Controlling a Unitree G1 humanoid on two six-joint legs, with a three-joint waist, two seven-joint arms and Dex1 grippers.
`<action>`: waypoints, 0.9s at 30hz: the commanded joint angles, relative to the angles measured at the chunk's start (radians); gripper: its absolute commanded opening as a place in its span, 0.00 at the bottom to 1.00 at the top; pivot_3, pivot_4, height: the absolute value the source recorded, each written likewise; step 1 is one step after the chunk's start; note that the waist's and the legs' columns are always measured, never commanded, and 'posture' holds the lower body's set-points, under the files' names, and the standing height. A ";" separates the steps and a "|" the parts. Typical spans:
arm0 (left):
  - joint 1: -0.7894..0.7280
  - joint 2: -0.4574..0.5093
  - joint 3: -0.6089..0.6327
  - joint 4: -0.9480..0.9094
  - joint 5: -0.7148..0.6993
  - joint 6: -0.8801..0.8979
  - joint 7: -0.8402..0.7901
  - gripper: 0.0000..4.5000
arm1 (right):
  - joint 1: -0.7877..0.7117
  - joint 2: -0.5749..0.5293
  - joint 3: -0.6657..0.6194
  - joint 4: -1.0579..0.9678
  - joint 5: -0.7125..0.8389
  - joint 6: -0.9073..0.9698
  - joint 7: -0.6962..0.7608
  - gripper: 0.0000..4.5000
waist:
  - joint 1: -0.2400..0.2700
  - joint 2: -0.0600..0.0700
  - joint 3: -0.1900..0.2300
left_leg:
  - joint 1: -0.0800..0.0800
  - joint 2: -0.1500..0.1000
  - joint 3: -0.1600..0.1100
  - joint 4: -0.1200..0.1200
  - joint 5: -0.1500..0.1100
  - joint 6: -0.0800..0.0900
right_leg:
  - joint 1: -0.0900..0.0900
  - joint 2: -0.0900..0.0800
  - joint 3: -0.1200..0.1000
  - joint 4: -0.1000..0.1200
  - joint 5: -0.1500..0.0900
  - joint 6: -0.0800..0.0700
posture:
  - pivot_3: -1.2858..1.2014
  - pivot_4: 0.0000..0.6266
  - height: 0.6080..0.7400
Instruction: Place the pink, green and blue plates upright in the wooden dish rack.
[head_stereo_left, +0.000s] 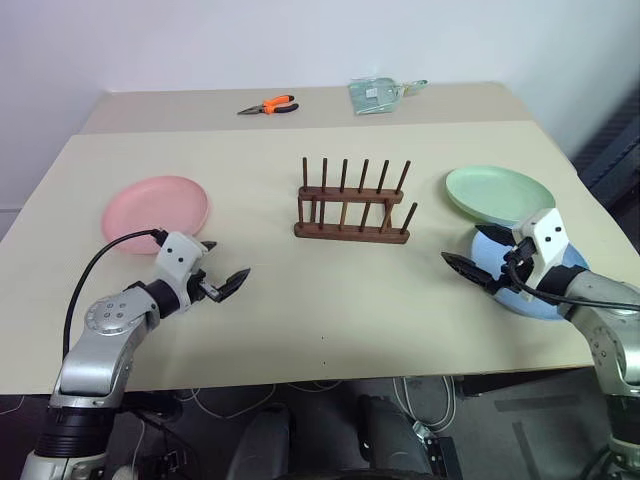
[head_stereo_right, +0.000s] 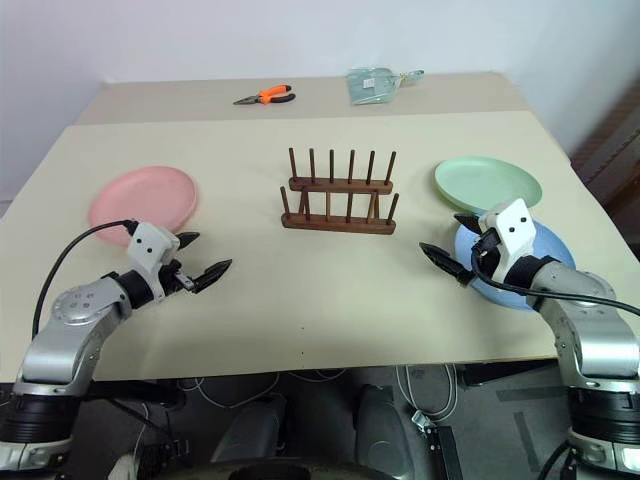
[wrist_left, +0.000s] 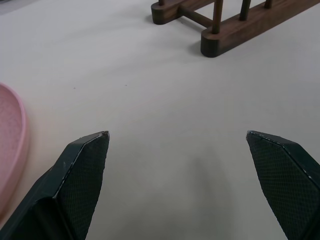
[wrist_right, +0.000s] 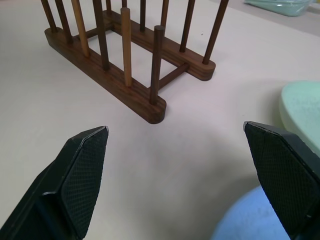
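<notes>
1. Left gripper (head_stereo_left: 228, 280), lower left of the head view: spread wide, nothing between the black fingers (wrist_left: 82, 172), hovering above bare table (head_stereo_left: 330, 330).
2. Right gripper (head_stereo_right: 452, 250), lower right: likewise spread wide and empty, hanging over the left edge of the blue plate (head_stereo_right: 530, 275).
3. Pink plate (head_stereo_left: 156, 212) lying flat at middle left, just beyond the left gripper; apart from it, not touched.
4. Green plate (head_stereo_left: 498, 193) flat at middle right, its near rim overlapping the blue plate beneath; both flat on the table.
5. Dish rack (head_stereo_left: 353, 210) standing at centre, between the two sides, with both rows of pegs empty. No plate placed yet, so the task looks to be at its very start.
6. Orange pliers (head_stereo_left: 270, 105) and a clear bag (head_stereo_left: 378, 95) at the far edge, upper centre, well out of the way.
7. Likely trouble, judged from here:
   - Flat, shallow plates offer little rim to pinch; fingers may skid off and push a plate along the table instead of lifting it.
   - Pulling at the blue plate first could drag or tip the green one resting on it.
   - A light rack may slide or topple if a plate strikes the pegs at an angle instead of dropping between them.
   - A loosely pinched plate could swing or slip while being turned upright.
</notes>
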 joint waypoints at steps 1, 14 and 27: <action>-0.009 0.006 0.020 0.004 0.003 -0.035 -0.001 1.00 | -0.039 0.011 0.014 -0.004 -0.032 -0.062 -0.019 0.98 | 0.000 0.000 0.000 | 0.000 0.000 0.000 0.000 0.000 0.000 | 0.000 0.000 0.000 0.000 0.000 0.000 | 0.52 0.24 1.00; -0.321 -0.059 -0.158 0.409 0.069 -0.177 -0.181 1.00 | 0.032 0.065 0.084 -0.184 0.000 0.022 -0.060 0.98 | 0.004 0.000 0.000 | 0.000 -0.001 0.000 0.001 0.000 0.000 | 0.000 0.000 0.000 0.000 0.001 0.002 | 0.52 0.24 1.00; -0.882 -0.338 -0.305 1.321 0.278 -0.514 -0.291 0.72 | 0.299 0.178 0.080 -0.517 -0.063 0.084 -0.307 1.00 | 0.023 -0.002 0.000 | -0.001 -0.001 0.000 0.003 0.000 0.001 | 0.000 0.000 0.000 0.000 0.002 0.004 | 0.52 0.24 1.00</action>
